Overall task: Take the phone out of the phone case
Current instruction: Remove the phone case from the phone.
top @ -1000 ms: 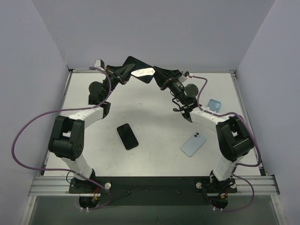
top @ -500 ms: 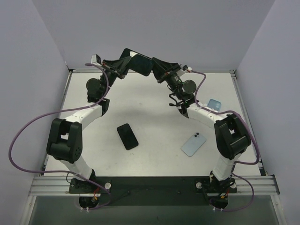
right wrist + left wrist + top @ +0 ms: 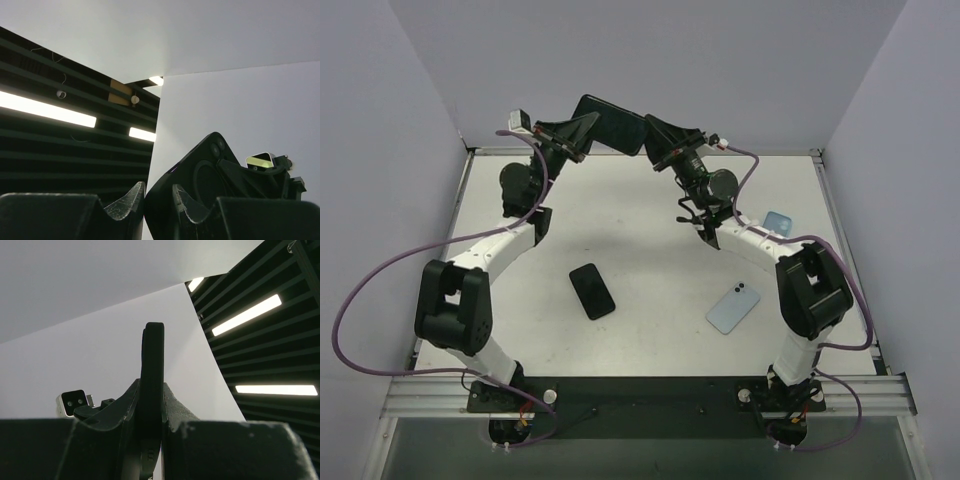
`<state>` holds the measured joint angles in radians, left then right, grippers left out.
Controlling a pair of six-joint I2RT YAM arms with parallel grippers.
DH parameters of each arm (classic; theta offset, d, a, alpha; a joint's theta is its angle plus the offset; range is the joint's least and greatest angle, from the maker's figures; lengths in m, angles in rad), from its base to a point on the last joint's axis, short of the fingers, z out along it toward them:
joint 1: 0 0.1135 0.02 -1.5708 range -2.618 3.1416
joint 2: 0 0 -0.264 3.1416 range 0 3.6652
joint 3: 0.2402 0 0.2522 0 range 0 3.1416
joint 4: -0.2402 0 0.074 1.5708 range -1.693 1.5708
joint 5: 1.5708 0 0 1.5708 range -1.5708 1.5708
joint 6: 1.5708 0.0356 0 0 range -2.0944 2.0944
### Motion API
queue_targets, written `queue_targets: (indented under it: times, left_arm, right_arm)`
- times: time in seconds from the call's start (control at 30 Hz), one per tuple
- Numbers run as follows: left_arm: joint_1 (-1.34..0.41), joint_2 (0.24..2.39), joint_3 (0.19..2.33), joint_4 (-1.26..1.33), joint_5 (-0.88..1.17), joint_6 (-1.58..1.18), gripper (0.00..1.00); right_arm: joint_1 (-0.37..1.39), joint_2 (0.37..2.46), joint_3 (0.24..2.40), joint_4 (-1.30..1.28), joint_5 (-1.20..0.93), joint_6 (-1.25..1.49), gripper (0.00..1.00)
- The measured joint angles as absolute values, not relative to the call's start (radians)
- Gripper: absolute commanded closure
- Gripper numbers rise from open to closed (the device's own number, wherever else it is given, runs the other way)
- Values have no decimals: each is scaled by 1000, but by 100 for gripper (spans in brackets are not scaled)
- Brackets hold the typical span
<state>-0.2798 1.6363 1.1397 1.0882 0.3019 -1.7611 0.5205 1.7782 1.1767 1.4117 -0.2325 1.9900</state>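
Observation:
A black phone in its black case (image 3: 613,125) is held in the air above the table's far edge, between both grippers. My left gripper (image 3: 582,133) is shut on its left end. My right gripper (image 3: 655,140) is shut on its right end. In the left wrist view the cased phone (image 3: 151,365) stands edge-on, pinched in the left gripper (image 3: 151,390). In the right wrist view its back (image 3: 200,175), with the camera holes, shows in the right gripper (image 3: 159,192). Phone and case have not parted.
A black phone (image 3: 592,290) lies flat on the white table (image 3: 650,250) at the middle left. A light blue phone (image 3: 733,307) lies face down at the right. A small light blue object (image 3: 778,223) lies by the right edge. Grey walls enclose the table.
Both grippers have raised the cased phone higher and further back. It has tilted, so the bright reflection on its face no longer shows.

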Motion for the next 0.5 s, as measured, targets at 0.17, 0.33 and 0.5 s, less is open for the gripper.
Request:
queue_targets:
  times: [0.17, 0.33, 0.5]
  left_arm:
    - [-282, 1579, 1119, 1075, 262, -1721, 100]
    - [-283, 1560, 1138, 1074, 212, -1702, 100]
    - [-284, 1560, 1169, 1069, 175, -1689, 100]
  right_arm:
    - [543, 1793, 1216, 1427, -212, 1993, 100]
    - [569, 1853, 1320, 1449, -165, 1998, 100]
    - [588, 1911, 1417, 1467, -116, 2008, 100]
